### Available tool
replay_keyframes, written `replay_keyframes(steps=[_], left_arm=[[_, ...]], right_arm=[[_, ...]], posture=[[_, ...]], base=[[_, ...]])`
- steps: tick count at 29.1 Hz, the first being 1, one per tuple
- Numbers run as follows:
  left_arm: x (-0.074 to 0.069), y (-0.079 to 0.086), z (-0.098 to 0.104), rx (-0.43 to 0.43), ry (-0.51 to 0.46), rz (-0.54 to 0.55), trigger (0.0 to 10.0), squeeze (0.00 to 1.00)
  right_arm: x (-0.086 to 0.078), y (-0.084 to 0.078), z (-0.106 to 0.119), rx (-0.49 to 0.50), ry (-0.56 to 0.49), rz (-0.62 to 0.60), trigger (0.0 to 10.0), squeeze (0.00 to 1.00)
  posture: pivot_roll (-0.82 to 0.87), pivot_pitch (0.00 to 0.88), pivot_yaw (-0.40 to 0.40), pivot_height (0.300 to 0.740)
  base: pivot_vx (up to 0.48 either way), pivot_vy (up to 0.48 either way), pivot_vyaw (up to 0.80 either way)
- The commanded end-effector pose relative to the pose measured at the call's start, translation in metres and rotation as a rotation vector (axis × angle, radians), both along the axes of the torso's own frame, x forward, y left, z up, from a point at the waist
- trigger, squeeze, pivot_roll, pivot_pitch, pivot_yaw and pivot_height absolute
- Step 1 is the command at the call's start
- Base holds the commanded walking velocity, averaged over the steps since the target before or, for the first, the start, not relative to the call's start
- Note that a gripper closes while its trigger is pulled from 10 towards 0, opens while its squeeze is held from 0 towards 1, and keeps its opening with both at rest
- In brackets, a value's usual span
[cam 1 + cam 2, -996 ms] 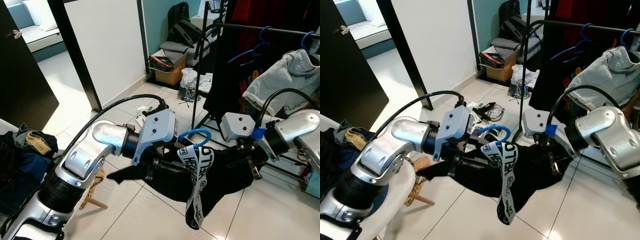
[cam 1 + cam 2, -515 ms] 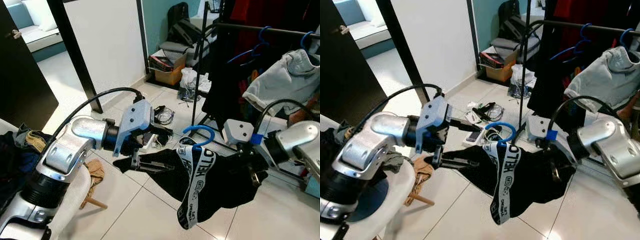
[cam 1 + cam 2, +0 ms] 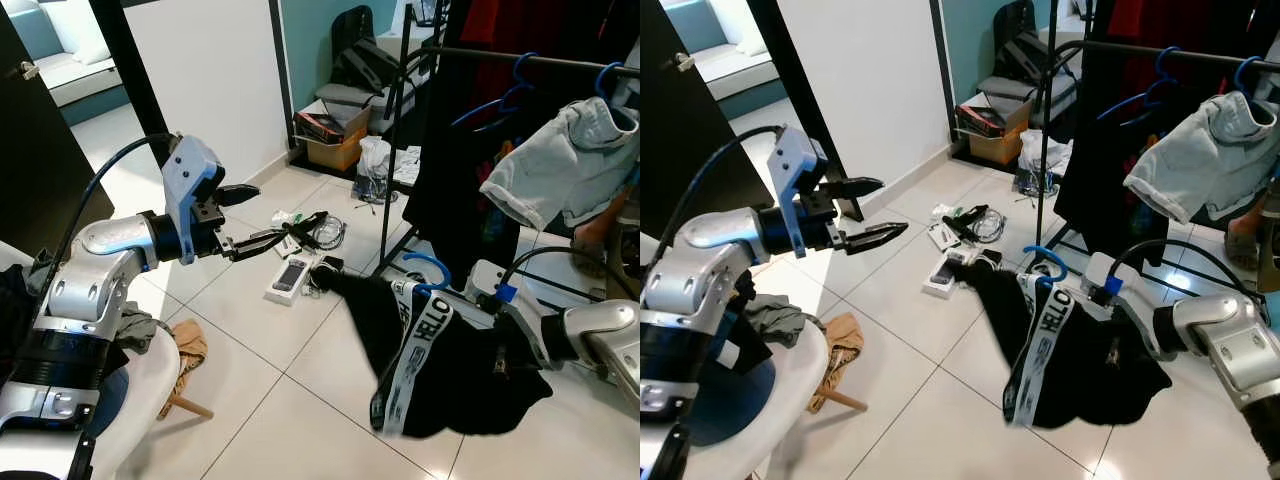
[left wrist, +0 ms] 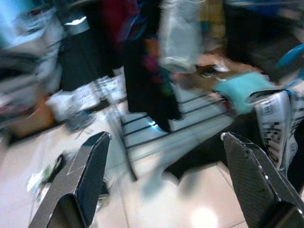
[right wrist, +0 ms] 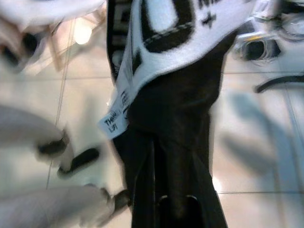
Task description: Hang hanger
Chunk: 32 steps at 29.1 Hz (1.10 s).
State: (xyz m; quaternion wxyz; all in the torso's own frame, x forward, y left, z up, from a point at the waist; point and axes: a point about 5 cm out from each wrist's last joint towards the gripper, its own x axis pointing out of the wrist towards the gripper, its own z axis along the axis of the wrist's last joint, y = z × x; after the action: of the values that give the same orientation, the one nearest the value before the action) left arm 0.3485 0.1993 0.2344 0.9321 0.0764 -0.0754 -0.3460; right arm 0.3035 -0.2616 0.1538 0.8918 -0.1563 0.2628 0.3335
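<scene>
Hanger [image 3: 428, 268] below crowded clothes rail [image 3: 520, 62]

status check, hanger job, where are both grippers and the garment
Left gripper open, clear of load. Right gripper shut on black garment with white lettered band, blue plastic hanger inside. Black clothes rail above, unhung.

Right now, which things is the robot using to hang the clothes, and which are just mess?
For the job: blue hanger, black garment, right gripper, clothes rail.

Just lying about: cardboard box, phone, cables, brown cloth.
</scene>
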Motion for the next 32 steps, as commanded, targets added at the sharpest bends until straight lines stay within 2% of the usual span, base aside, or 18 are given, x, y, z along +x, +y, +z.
replay_keyframes(steps=[1,2,4,5,6,7,8,9,10,13,17,18,19,23,26,28,32], left_arm=[[0.001,0.015,-0.023,-0.047,0.080,0.105,10.0,0.00],[0.002,0.033,-0.054,-0.091,0.178,0.246,10.0,0.00],[0.002,0.033,-0.054,-0.091,0.178,0.246,10.0,0.00],[-0.004,0.047,-0.088,-0.126,0.287,0.378,10.0,0.00],[-0.004,0.047,-0.088,-0.126,0.287,0.378,10.0,0.00],[-0.015,0.056,-0.125,-0.146,0.400,0.499,10.0,0.00],[-0.026,0.059,-0.153,-0.144,0.489,0.577,10.0,0.00],[-0.026,0.059,-0.153,-0.144,0.489,0.577,10.0,0.00],[-0.042,0.059,-0.187,-0.165,0.600,0.691,10.0,0.00],[-0.042,0.059,-0.187,-0.165,0.600,0.691,10.0,0.00],[-0.049,0.048,-0.204,-0.214,0.641,0.711,10.0,0.00],[-0.049,0.048,-0.204,-0.214,0.641,0.711,10.0,0.00],[-0.050,0.041,-0.208,-0.205,0.644,0.691,10.0,0.00],[-0.050,0.037,-0.209,-0.192,0.636,0.674,10.0,0.00],[-0.050,0.035,-0.210,-0.194,0.632,0.670,10.0,0.00],[-0.049,0.032,-0.211,-0.182,0.627,0.660,10.0,0.00],[-0.049,0.029,-0.212,-0.173,0.625,0.656,10.0,0.00]], right_arm=[[0.001,-0.009,-0.006,0.013,-0.008,-0.104,0.0,0.00],[0.007,-0.010,-0.020,0.108,-0.030,-0.273,0.0,0.00],[0.007,-0.010,-0.020,0.108,-0.030,-0.273,0.0,0.00],[0.009,-0.009,-0.035,0.174,-0.049,-0.426,0.0,0.00],[0.009,-0.009,-0.035,0.174,-0.049,-0.426,0.0,0.00],[0.010,-0.009,-0.051,0.219,-0.063,-0.562,0.0,0.00],[0.009,-0.010,-0.063,0.242,-0.064,-0.667,10.0,0.00],[0.009,-0.010,-0.063,0.242,-0.064,-0.667,10.0,0.00],[0.007,-0.014,-0.081,0.252,-0.061,-0.830,10.0,0.00],[0.007,-0.014,-0.081,0.252,-0.061,-0.830,10.0,0.00],[0.007,-0.023,-0.085,0.218,-0.117,-0.985,10.0,0.00],[0.007,-0.023,-0.085,0.218,-0.117,-0.985,10.0,0.00],[0.007,-0.029,-0.084,0.198,-0.136,-1.057,10.0,0.00],[0.008,-0.035,-0.081,0.213,-0.158,-1.099,10.0,0.00],[0.009,-0.039,-0.077,0.206,-0.185,-1.113,10.0,0.00],[0.011,-0.047,-0.068,0.186,-0.226,-1.132,10.0,0.00],[0.017,-0.051,-0.055,0.186,-0.288,-1.131,10.0,0.00]], posture=[[-0.11,0.000,0.089,0.740],[-0.11,0.000,0.089,0.740],[-0.11,0.000,0.089,0.740],[-0.11,0.000,0.089,0.740],[-0.11,0.000,0.089,0.740],[-0.11,0.000,0.086,0.740],[-0.11,0.000,0.083,0.740],[-0.11,0.000,0.083,0.740],[-0.11,0.000,0.077,0.740],[-0.11,0.000,0.077,0.740],[-0.11,0.000,0.065,0.740],[-0.11,0.000,0.065,0.740],[-0.11,0.000,0.063,0.740],[-0.11,0.000,0.059,0.740],[-0.11,0.000,0.059,0.740],[-0.11,0.000,0.058,0.740],[-0.11,0.000,0.057,0.740]], base=[[0.000,0.000,0.00],[0.000,0.000,0.00],[0.000,0.000,0.00],[0.000,0.000,0.00],[0.000,0.000,0.00],[0.000,0.000,0.00],[0.000,0.000,0.00],[0.000,0.000,0.00],[0.000,0.000,0.00],[0.000,0.000,0.00],[0.000,0.000,0.00],[0.000,0.000,0.00],[0.337,0.000,0.00],[0.343,0.000,0.00],[0.356,0.000,-0.74],[0.356,0.000,-0.80],[0.358,0.000,-0.35]])
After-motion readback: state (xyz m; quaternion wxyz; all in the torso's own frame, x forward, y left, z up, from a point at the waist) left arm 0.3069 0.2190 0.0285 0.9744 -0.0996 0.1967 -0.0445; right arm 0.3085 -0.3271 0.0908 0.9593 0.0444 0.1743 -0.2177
